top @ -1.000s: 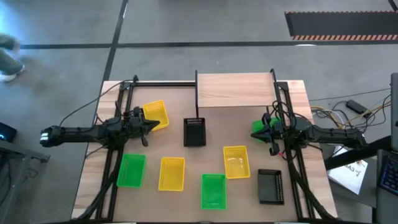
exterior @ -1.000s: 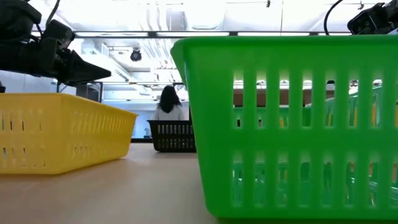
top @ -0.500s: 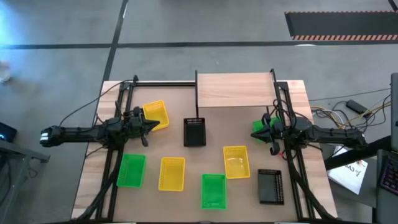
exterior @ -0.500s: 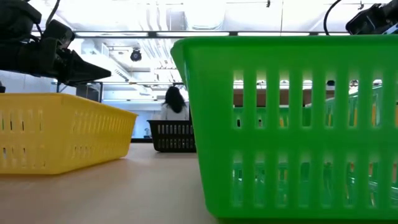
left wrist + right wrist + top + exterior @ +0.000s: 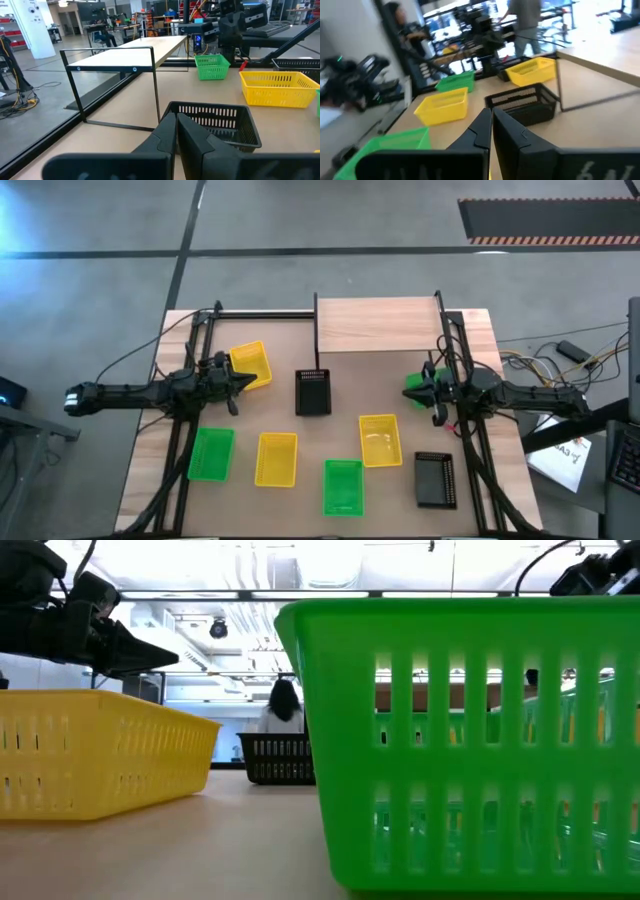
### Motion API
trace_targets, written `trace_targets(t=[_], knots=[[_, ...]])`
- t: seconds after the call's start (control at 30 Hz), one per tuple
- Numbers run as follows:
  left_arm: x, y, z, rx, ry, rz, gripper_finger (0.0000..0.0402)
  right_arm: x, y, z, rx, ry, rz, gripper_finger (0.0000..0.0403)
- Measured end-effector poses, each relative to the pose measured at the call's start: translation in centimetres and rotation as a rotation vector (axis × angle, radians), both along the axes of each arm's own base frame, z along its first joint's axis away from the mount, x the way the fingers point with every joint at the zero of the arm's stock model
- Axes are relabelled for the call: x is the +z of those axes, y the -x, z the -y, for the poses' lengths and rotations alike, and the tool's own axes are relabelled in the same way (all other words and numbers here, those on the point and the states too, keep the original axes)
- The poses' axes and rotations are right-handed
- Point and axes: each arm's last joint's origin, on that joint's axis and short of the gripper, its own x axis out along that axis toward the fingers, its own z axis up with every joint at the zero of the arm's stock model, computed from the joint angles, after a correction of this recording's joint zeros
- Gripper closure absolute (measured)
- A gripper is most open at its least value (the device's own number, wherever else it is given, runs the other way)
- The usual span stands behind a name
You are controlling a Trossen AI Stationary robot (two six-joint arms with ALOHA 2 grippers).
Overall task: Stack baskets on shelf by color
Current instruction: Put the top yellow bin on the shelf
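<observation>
We see the wooden surface (image 5: pixel 150 450) from above, and we take the shelf (image 5: pixel 378 326) at its far edge as our landmark. The shelf has a light board on thin dark side panels, and its top carries no basket.

All the baskets lie in front of the shelf. One black basket (image 5: pixel 313 392) sits just in front of its left corner. A yellow basket (image 5: pixel 249 365) is to the left of the shelf, tilted. A green basket (image 5: pixel 415 385) is near the right panel, partly hidden by the right arm. Farther from the shelf we count a row: a green basket (image 5: pixel 211 454), a yellow basket (image 5: pixel 277 458), a green basket (image 5: pixel 342 486), a yellow basket (image 5: pixel 380 439) and a black basket (image 5: pixel 435 479).

The left hand (image 5: pixel 249 380) is closed and empty, beside the tilted yellow basket. The right hand (image 5: pixel 410 397) is closed and empty too, over the green basket near the right panel.
</observation>
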Motion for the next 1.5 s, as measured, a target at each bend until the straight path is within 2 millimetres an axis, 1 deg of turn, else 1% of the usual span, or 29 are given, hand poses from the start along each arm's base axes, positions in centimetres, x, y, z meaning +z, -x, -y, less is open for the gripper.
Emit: trace_targets(t=[0.13, 0.23, 0.3, 0.47, 0.5, 0.57, 0.6, 0.73, 0.87, 0.97, 1.07, 1.17, 1.27, 1.4, 1.5], knots=[[0.1, 0.0, 0.0, 0.000, 0.000, 0.005, 0.0402, 0.0, 0.0, 0.2, -0.069, -0.038, 0.000, 0.0394], [0.6, 0.0, 0.0, 0.000, -0.004, 0.062, 0.0402, -0.1, 0.0, 0.3, -0.109, -0.067, -0.005, 0.0394], [1.4, -0.1, 0.0, 0.000, 0.021, 0.153, 0.0402, -0.1, -0.1, 0.4, -0.132, -0.098, -0.009, 0.0394], [4.2, 0.4, 0.0, -0.007, 0.177, 0.514, 0.0402, -0.3, -0.2, 0.5, -0.181, -0.139, -0.033, 0.0394], [4.6, 0.5, 0.0, -0.006, 0.204, 0.552, 0.0402, -0.4, -0.3, 0.6, -0.201, -0.151, -0.038, 0.0394], [5.0, 0.2, -0.1, -0.002, 0.229, 0.536, 0.0402, -0.5, -0.3, 0.7, -0.243, -0.188, -0.044, 0.0394], [5.6, 0.1, -0.1, -0.001, 0.230, 0.521, 0.0402, -0.5, -0.4, 0.7, -0.256, -0.198, -0.044, 0.0394], [7.6, -1.1, -0.2, 0.027, 0.252, 0.369, 0.0402, -0.8, -0.5, 0.8, -0.283, -0.231, -0.064, 0.0394], [9.7, -2.2, -0.4, 0.122, 0.331, 0.184, 0.0402, -0.8, -0.6, 0.8, -0.286, -0.266, -0.067, 0.0394], [10.5, -3.2, -0.5, 0.193, 0.348, -0.038, 0.0402, -0.6, -0.6, 0.8, -0.288, -0.285, -0.070, 0.0394], [11.1, -4.2, -0.7, 0.249, 0.358, -0.231, 0.0402, 0.3, -0.6, 0.8, -0.284, -0.279, -0.038, 0.0394], [10.6, -5.1, -0.9, 0.292, 0.359, -0.439, 0.0401, 1.0, -0.5, 0.8, -0.281, -0.253, -0.025, 0.0394], [9.3, -6.1, -1.2, 0.327, 0.402, -0.629, 0.0392, 2.0, -0.5, 0.8, -0.277, -0.207, -0.003, 0.0394], [7.0, -7.5, -1.7, 0.362, 0.471, -0.815, 0.0352, 3.8, -0.6, 0.8, -0.273, -0.136, 0.016, 0.0394], [6.2, -8.6, -2.1, 0.368, 0.481, -0.866, 0.0309, 5.1, -0.9, 0.9, -0.273, -0.077, 0.021, 0.0394]])
